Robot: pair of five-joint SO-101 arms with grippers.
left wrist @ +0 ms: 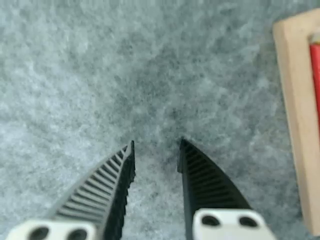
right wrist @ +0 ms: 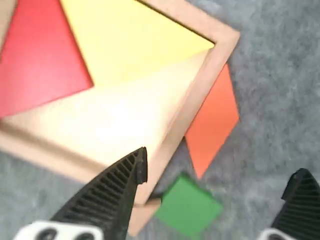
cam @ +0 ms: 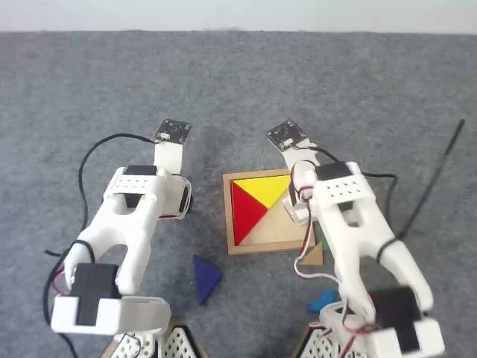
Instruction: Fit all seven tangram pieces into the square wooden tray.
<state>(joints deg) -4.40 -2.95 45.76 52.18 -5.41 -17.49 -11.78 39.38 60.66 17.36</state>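
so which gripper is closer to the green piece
Right. The right gripper is open directly over the green piece, by the tray corner. The left gripper is over bare carpet beyond the tray's opposite side.

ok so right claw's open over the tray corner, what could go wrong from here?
1. The open right claw straddles the corner of the tray. Lowering there, it could strike the rim, shift the tray and jar the red triangle and yellow triangle.
2. The orange piece appears tight against the tray's outer wall, with the green square close by. Closing on one may push the other or catch the wall.
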